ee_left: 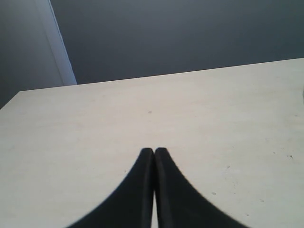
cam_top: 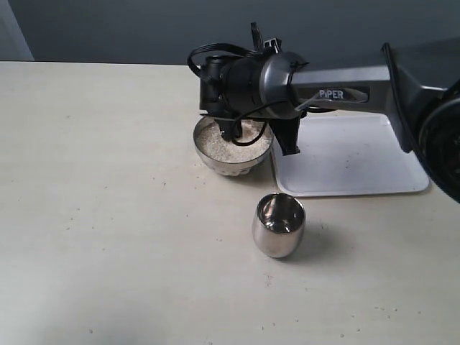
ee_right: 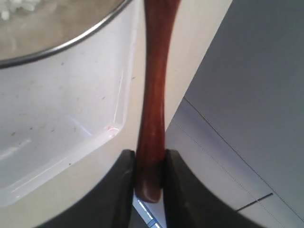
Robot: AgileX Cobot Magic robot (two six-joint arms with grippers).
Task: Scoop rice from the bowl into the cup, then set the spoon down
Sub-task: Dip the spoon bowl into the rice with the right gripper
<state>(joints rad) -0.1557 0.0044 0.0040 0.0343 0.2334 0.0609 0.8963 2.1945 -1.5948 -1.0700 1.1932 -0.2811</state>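
Observation:
My right gripper [ee_right: 149, 156] is shut on the handle end of the reddish-brown wooden spoon [ee_right: 154, 90]. The handle runs toward the silver bowl [ee_right: 80, 38] and its head is out of view. Pale rice [ee_right: 16, 7] shows inside the rim. In the exterior view the right arm reaches across and hangs over the bowl [cam_top: 233, 167], which holds rice [cam_top: 215, 142]; a dark finger [cam_top: 288, 140] hangs at the bowl's right edge. The arm hides the spoon there. The shiny steel cup [cam_top: 279, 224] stands upright nearer the front, apart from the bowl. My left gripper [ee_left: 154, 151] is shut and holds nothing.
A white tray [cam_top: 352, 154] lies right of the bowl, partly under the right arm, and shows beneath the spoon handle as the tray [ee_right: 61, 118]. The beige table [cam_top: 108, 215] stretches to the left and front. A dark wall stands behind.

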